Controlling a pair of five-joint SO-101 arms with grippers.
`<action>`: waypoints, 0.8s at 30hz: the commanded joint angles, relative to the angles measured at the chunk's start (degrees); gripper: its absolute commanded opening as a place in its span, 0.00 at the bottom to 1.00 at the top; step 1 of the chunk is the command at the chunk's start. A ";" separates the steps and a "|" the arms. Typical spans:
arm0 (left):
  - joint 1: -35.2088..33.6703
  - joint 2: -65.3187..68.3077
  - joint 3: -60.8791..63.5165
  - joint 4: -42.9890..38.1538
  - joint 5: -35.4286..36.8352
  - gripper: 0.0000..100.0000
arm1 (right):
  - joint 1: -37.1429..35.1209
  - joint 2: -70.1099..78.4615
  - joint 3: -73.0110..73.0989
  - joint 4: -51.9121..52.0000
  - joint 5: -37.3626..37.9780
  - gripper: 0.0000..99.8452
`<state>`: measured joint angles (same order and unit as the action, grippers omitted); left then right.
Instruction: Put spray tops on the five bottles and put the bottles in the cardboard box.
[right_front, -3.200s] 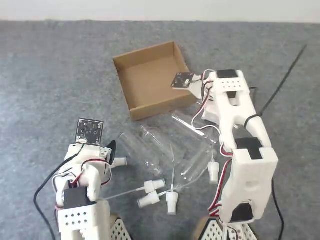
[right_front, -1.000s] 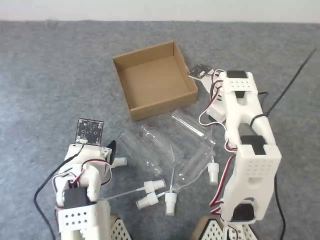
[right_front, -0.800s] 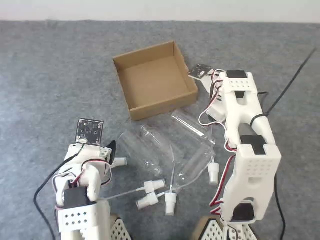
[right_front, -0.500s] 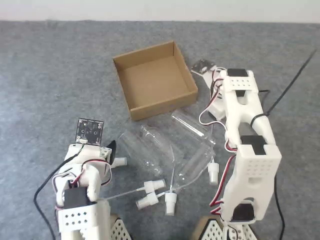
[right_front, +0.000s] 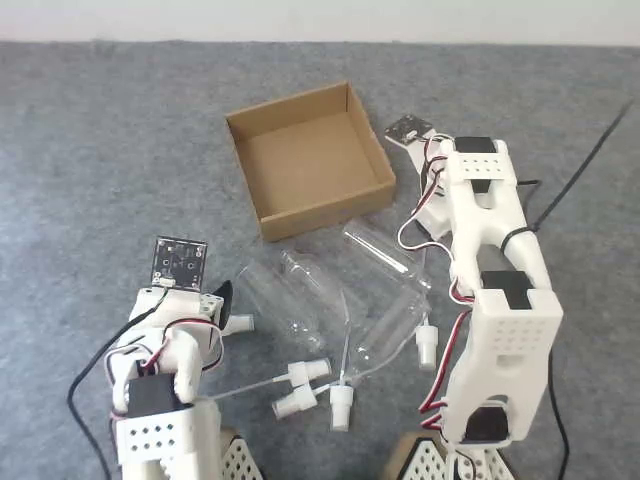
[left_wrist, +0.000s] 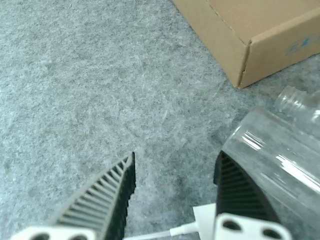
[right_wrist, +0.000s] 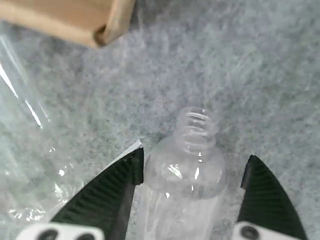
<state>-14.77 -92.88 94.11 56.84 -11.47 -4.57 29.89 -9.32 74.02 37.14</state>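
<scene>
While none of the bottles has a top on yet, here's how it all sits. Near left, the left gripper (left_wrist: 176, 156) is low over the grey carpet (right_front: 100, 150) with its jaws spread wide and nothing between them. Five white plastic spray tops (right_front: 308, 372) with long thin tubes are scattered along the near side. One is just beside that gripper and another is over by the right arm. Mid-table, four clear plastic bottles (right_front: 315, 287) lie on their sides in a loose bunch, all uncapped. Just past them on the far side is the open brown cardboard box (right_front: 330, 205), and every bottle is outside it on the carpet. Over on the right, the right gripper (right_wrist: 195, 156) is down near the box's near right corner. Its jaws are spread either side of a fifth clear bottle (right_wrist: 185, 172) lying on the carpet. They're straddling its shoulders and not squeezing it.
</scene>
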 joint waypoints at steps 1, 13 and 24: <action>-0.35 -0.62 -1.54 0.00 -0.44 0.24 | -0.40 -1.19 -3.16 -0.48 -0.53 0.27; -0.35 -0.62 -1.54 -0.18 -0.44 0.24 | -0.40 -3.56 -6.07 6.29 -0.18 0.05; -0.35 -0.62 -1.54 -0.18 -0.44 0.24 | -0.84 -12.44 -8.18 15.52 -0.70 0.04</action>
<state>-14.77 -92.88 94.11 56.84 -11.47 -4.84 24.62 -14.24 86.95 37.05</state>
